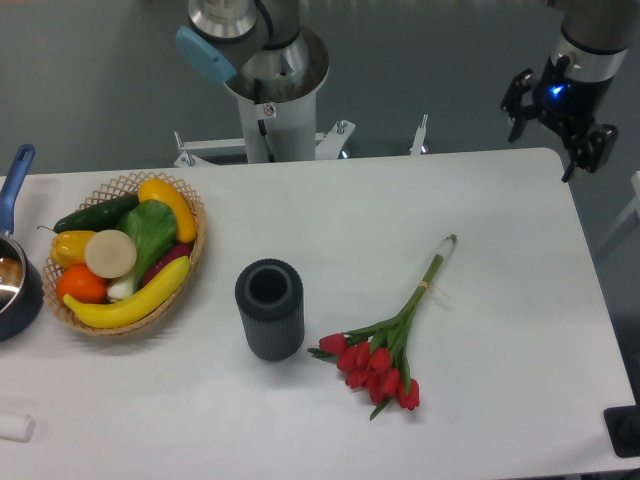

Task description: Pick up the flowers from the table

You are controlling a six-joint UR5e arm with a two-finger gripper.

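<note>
background: grey floor and wall behind; arm's base column (268,90) mounted at the far edge, centre-left.
desk (500,200): white, flat, rounded corners, fills most of the view.
flowers (385,345): red tulip bunch lying flat on the desk, right of centre toward the near edge. Heads point near-left, stems run diagonally up to the far right. Thin pale band around the stems about midway. Nothing on top of them.
vase (269,309): dark grey ribbed cylinder, upright, open mouth up, just beside the tulip heads on their left. Small gap visible, not touching. Closest obstacle on that side.
stem end: bare desk all around it, nothing near.
basket (190,215): woven, left side of the desk, well apart from the flowers. Holds a banana (130,300), an orange, a yellow pepper, a cucumber, a leafy green, a pale round piece and a yellow squash-like item.
pot (15,285): dark, blue handle, cut off by the left edge, beside the basket.
small white object (15,428): near-left corner, partly out of view, can't identify.
dark block (625,432): at the near-right desk edge, cropped.
claw (565,130): black, blue light lit on its body, hanging off the far-right corner of the desk, well apart from the flowers. Fingers spread, nothing between them.
</note>
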